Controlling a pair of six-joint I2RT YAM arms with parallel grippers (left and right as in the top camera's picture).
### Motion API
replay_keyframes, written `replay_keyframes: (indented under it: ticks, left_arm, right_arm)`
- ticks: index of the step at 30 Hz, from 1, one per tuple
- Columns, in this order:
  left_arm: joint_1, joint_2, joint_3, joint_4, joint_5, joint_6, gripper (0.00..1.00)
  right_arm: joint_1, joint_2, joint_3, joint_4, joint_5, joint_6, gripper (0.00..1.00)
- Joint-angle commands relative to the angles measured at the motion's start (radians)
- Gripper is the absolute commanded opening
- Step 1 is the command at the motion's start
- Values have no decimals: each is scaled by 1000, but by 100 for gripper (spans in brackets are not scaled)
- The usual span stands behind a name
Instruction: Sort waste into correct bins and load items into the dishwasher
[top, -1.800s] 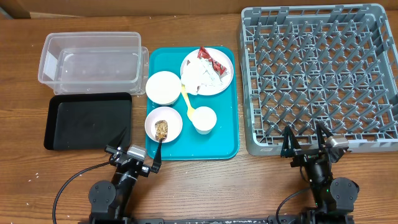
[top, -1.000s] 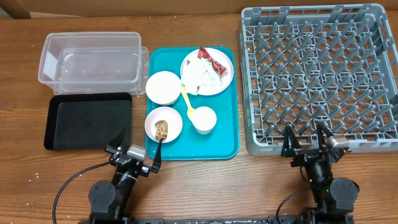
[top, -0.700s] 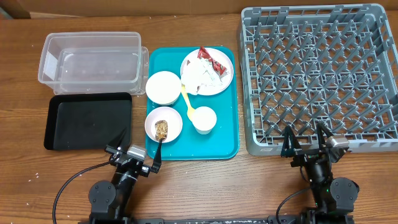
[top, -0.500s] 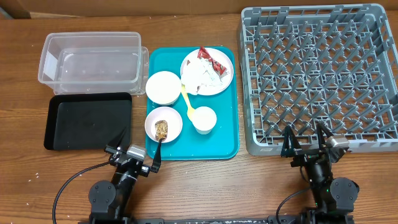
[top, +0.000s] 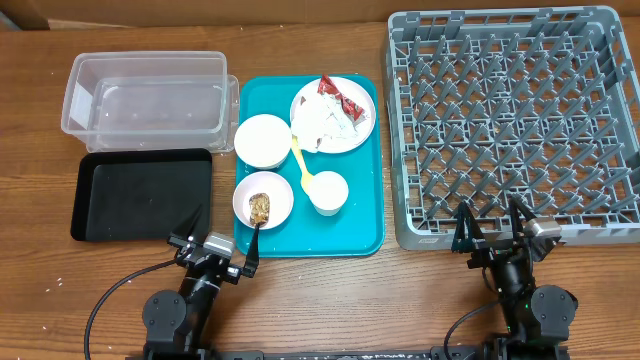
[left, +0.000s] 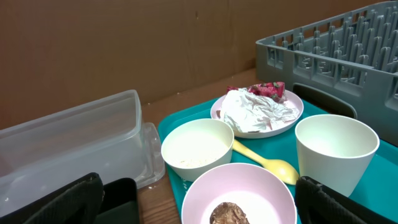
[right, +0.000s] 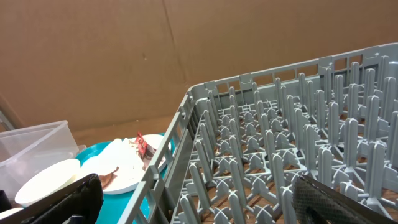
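Note:
A teal tray holds a white plate (top: 361, 130) with a crumpled napkin (top: 322, 125) and a red-and-white wrapper (top: 340, 99). It also holds a bowl with a few crumbs, a bowl with a brown chunk (top: 260, 208), a small cup (top: 328, 192) and a yellow spoon (top: 301, 162). The clear tub (top: 146, 95) and black tray (top: 140, 193) lie left. The grey rack (top: 515, 120) stands right. My left gripper (top: 215, 245) is open and empty near the brown-chunk bowl (left: 236, 198). My right gripper (top: 492, 232) is open and empty at the rack's front edge (right: 186, 143).
The teal tray (top: 360, 230) sits between the bins and the rack. A brown cardboard wall (left: 155, 43) closes the far side of the table. Bare wooden tabletop (top: 320, 300) runs along the front between the two arm bases.

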Motion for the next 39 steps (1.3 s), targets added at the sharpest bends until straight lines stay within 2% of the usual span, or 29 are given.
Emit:
replay_keyframes:
  ticks: [1,20,26,33,39]
  left_arm:
    - [10,-11,-8,7,-15,-10,100]
    - [10,-11,-8,5,-19,-10,100]
    - [10,-11,3,53,-34,-30,100]
    - [10,3,130,24,-62,-63,100]
    - [10,161,284,17,-69,-62,100]
  right_arm:
    - [-1,-8,-11,3,9,-2,100]
    - [-1,-8,-10,17,16,-4,100]
    - [-1,-8,-5,41,16,-5,100]
    - [-1,-8,84,40,-21,-5,100]
    - [-1,5,236,-16,-21,-92,100]
